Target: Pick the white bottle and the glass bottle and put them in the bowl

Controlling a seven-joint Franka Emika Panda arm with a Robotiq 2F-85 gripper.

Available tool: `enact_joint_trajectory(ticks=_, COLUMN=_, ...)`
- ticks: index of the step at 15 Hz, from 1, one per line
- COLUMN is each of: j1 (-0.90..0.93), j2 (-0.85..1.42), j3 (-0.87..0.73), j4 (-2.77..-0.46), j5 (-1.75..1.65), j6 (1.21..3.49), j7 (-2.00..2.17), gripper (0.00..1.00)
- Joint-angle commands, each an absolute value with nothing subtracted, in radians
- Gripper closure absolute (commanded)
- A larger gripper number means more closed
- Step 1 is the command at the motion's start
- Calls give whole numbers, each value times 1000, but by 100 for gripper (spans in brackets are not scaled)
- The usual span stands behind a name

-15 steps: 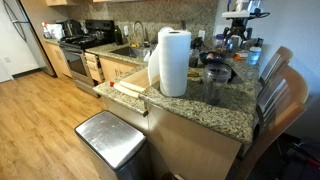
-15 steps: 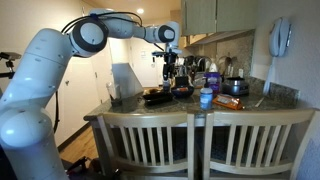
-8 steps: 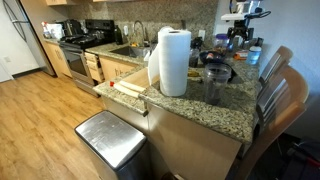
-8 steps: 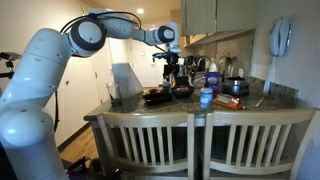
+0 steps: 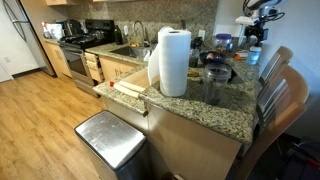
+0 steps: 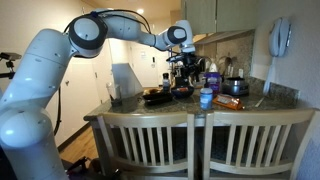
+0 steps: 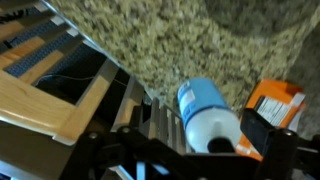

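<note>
Neither bottle is grasped yet: the gripper [image 6: 184, 52] hangs open and empty well above the white bottle [image 7: 207, 118] on the surface [image 7: 150, 40]; next, descend to straddle it

an exterior view is taken from a raised position over the kitchen floor, off the end of the counter [image 5: 225, 112], at middle distance. it is faced across the paper towel roll [image 5: 174, 62], with the stove [image 5: 85, 45] behind at left and the chairs [image 5: 275, 85] at the right edge. an exterior view is set low behind the chairs [image 6: 190, 140] and faced across the counter [image 6: 262, 102] toward the wall, with the arm [image 6: 45, 80] large at left. the counter, its clutter and the chairs are shared by both exterior views. the wrist view is held close above and looks down on the counter edge [image 7: 150, 40], a chair back [image 7: 45, 75] and a blue and white bottle [image 7: 207, 112]. the gripper [image 7: 185, 150] is seen along the bottom edge.
</note>
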State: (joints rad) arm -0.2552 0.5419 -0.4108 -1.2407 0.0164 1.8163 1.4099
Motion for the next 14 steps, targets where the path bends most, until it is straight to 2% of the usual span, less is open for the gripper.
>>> enact_joint_trajectory(ticks=1, j1=-325, j2=566, j3=-499, j4=-1286, j5=-28, j6=1943, j7=1456, gripper=0)
enact_joint_trajectory(ticks=2, j1=-299, j2=554, j3=-470, j4=-1262, j5=-6, j6=1885, j7=1423, gripper=0)
enact_joint_trajectory(ticks=14, j1=-290, j2=559, j3=-477, j4=-1262, j5=-6, j6=1892, j7=1424, gripper=0)
